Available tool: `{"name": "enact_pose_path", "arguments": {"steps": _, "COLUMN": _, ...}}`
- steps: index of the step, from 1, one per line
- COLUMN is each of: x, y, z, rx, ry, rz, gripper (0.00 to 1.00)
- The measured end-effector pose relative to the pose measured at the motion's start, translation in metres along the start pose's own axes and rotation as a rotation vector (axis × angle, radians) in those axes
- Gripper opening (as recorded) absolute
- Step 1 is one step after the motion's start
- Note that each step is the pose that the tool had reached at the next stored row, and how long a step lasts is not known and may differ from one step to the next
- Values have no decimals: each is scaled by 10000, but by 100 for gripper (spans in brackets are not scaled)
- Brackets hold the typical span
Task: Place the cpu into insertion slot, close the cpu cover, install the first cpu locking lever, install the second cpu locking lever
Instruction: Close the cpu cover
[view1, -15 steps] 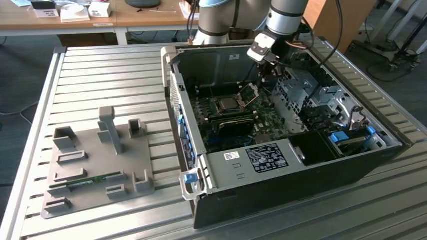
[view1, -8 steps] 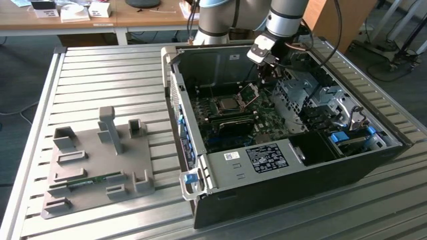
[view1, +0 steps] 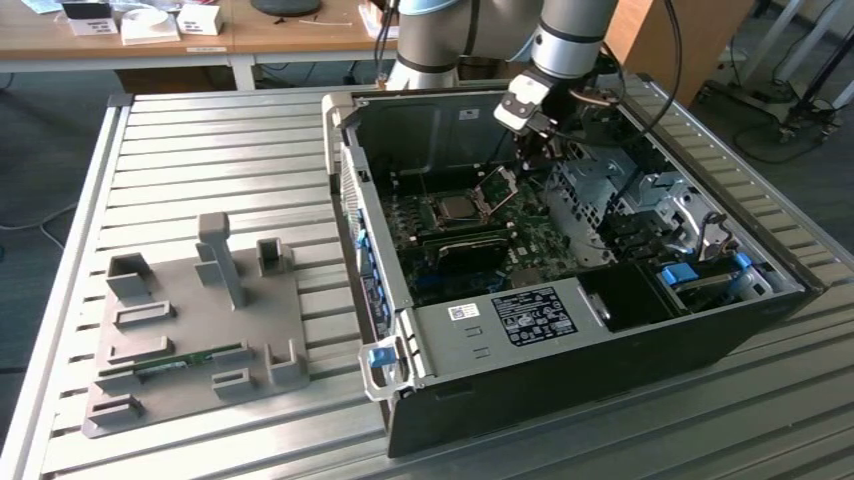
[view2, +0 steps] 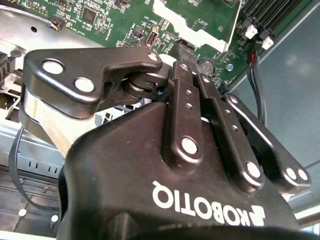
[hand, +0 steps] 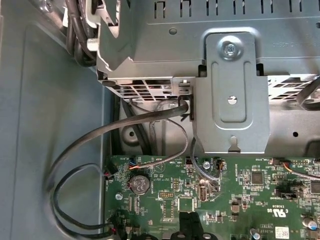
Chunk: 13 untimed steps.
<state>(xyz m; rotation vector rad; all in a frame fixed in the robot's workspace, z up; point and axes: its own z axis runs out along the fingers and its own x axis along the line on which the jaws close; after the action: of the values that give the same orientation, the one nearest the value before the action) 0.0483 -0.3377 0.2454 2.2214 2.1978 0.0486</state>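
inside the computer case (view1: 534, 390) the cpu (view1: 462, 210) sits in the insertion slot (view1: 437, 205), cpu cover (view1: 502, 184) raised, fingers (view2: 185, 90) pressed together.

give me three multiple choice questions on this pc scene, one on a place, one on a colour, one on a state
1. Where does the flat grey fixture plate with upright blocks lie?
A. inside the open dark grey computer case
B. on the slatted metal table, to the exterior view's left of the case
C. on top of the case

2. What colour is the circuit board inside the case?
A. red
B. green
C. white

3. How does the thin silvery metal cpu cover stand?
A. shut flat over the socket
B. lying out on the table
C. tilted up beside the square insertion slot

Answers: B, the plate rests on the slats apart from the case; B, the board is green in both wrist views; C, the frame stands at an angle and the pale square cpu lies uncovered.
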Motion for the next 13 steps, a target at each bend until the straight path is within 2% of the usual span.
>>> {"name": "enact_pose_path", "arguments": {"steps": 13, "x": -1, "y": 0, "z": 74, "rx": 1, "ry": -4, "rz": 0, "gripper": 11}}
